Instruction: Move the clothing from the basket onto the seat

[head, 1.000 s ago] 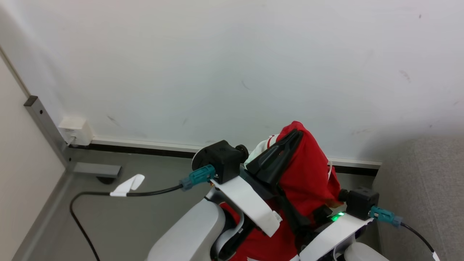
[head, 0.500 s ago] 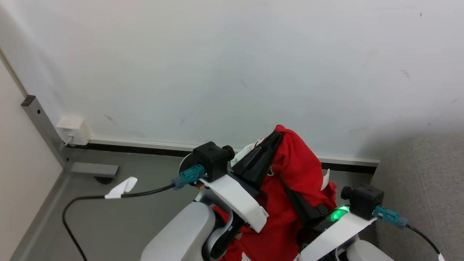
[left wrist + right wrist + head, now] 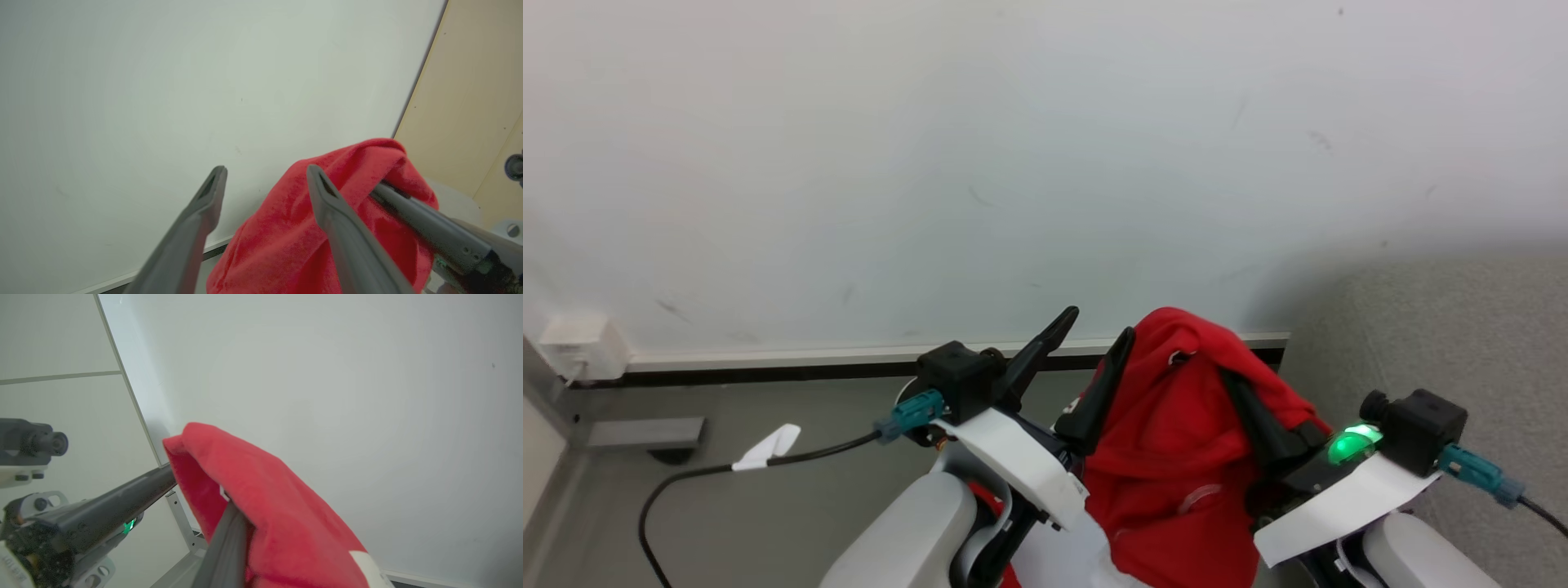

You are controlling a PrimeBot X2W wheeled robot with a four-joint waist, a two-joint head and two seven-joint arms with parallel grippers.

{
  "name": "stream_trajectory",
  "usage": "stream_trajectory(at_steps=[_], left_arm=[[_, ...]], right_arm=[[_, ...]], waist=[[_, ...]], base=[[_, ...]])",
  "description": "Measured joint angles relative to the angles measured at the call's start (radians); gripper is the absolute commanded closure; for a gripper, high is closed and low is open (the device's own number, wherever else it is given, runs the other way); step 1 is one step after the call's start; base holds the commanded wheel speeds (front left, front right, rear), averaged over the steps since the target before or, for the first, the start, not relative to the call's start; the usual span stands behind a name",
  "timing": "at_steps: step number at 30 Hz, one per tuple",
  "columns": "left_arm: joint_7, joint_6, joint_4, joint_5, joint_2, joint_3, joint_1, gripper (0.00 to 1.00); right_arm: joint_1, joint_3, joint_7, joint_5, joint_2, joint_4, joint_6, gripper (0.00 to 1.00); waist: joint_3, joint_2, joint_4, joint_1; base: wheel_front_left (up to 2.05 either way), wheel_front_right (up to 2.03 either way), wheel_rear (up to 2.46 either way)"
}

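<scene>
The clothing, a bright red garment, hangs bunched in the air low in the head view, in front of a white wall. It drapes over my right gripper, which is shut on it with the fingertips buried in the folds. A white label shows in the right wrist view. My left gripper stands open just left of the garment, with nothing between its fingers; its right finger rests against the cloth. The seat, a light grey sofa, fills the right edge. The basket is out of view.
A white wall with a dark baseboard runs across ahead. A wall socket and a grey metal foot sit at the far left. A black cable with a white tag trails over the grey floor.
My left gripper has let go of the garment and opened; the cloth now hangs from the right gripper alone. The camera has swung right, bringing more of the sofa into view.
</scene>
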Motion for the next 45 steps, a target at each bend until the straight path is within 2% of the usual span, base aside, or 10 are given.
stream_trajectory(at_steps=[9,15,31,38,45], left_arm=[[-0.028,0.000,0.008,0.021,0.016,-0.007,0.018,0.00],[-0.044,0.001,0.004,0.051,0.020,-0.005,0.029,0.00],[-0.052,-0.019,-0.028,0.138,0.018,0.042,0.060,0.00],[-0.052,-0.030,-0.027,0.162,0.010,0.050,0.059,0.00],[-0.046,-0.040,-0.045,0.167,0.010,0.023,0.010,0.00]], right_arm=[[0.005,-0.099,0.000,-0.043,-0.075,-0.041,0.000,1.00],[0.006,-0.108,0.000,-0.066,-0.125,-0.047,0.000,1.00],[0.006,-0.149,0.000,-0.083,-0.173,-0.106,0.000,1.00],[0.008,-0.182,0.000,-0.084,-0.183,-0.118,0.000,1.00],[-0.064,-0.271,0.000,-0.072,-0.203,-0.100,0.000,1.00]], waist=[[0.000,0.0000,-0.122,0.0000],[0.007,0.0000,-0.219,0.0001],[0.064,0.0000,-0.501,0.0000],[0.107,0.0001,-0.535,0.0000],[0.191,0.0000,-0.512,0.0001]], base=[[0.00,0.00,0.00],[0.00,0.00,0.00],[0.00,0.00,0.00],[0.00,0.00,0.00],[0.00,0.00,0.00]])
